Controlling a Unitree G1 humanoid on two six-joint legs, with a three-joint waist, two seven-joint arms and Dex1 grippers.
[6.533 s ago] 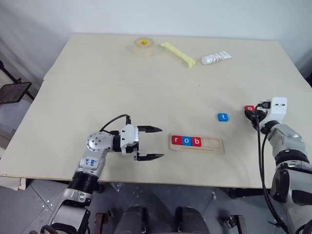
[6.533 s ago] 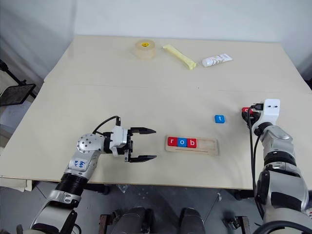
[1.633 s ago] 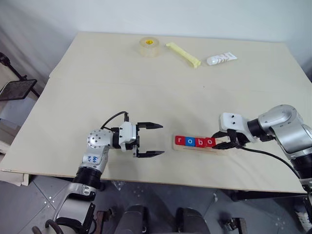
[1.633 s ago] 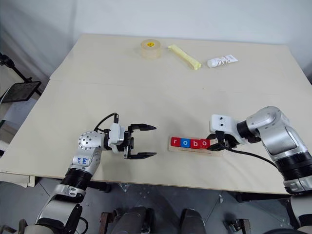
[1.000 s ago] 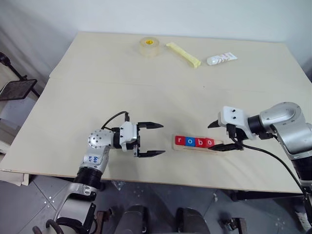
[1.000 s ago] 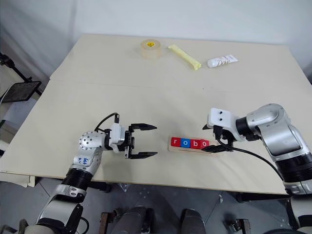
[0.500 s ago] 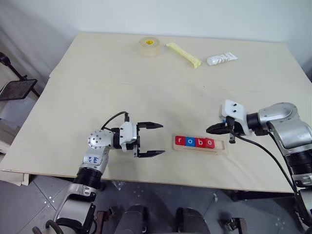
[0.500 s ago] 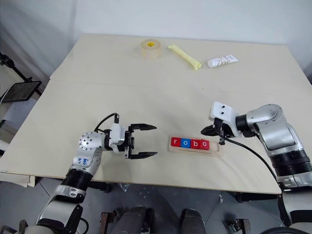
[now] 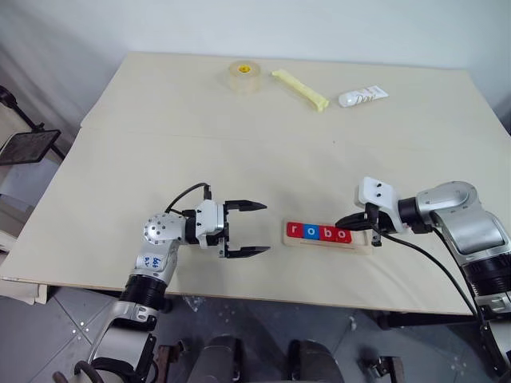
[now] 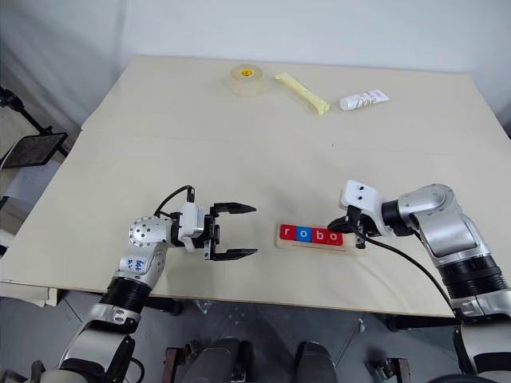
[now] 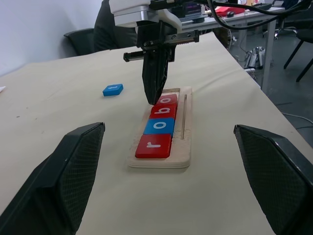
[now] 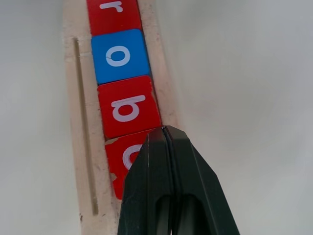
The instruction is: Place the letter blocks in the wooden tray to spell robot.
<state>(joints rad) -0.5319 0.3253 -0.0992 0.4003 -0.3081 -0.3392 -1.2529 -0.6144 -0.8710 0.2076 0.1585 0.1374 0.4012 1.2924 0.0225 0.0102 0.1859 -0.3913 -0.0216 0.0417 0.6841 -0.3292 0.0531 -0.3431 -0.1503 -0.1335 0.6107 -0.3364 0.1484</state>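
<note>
Red and blue letter blocks are lined up in the wooden tray, spelling r, o, b, o. They look light, hard and smooth, best pinched by two side edges. The right gripper, pressed shut and empty, is poked at the last o. The left gripper is held wide open, left of the tray. The blue t block lies apart on the table. A tape roll, yellow stick and tube are far away, blocking nothing.

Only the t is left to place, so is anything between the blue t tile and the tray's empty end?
Yes. The right gripper, fingers shut, points down onto the second red o at that end of the wooden tray, beside the blue t tile. Otherwise bare table lies between.
</note>
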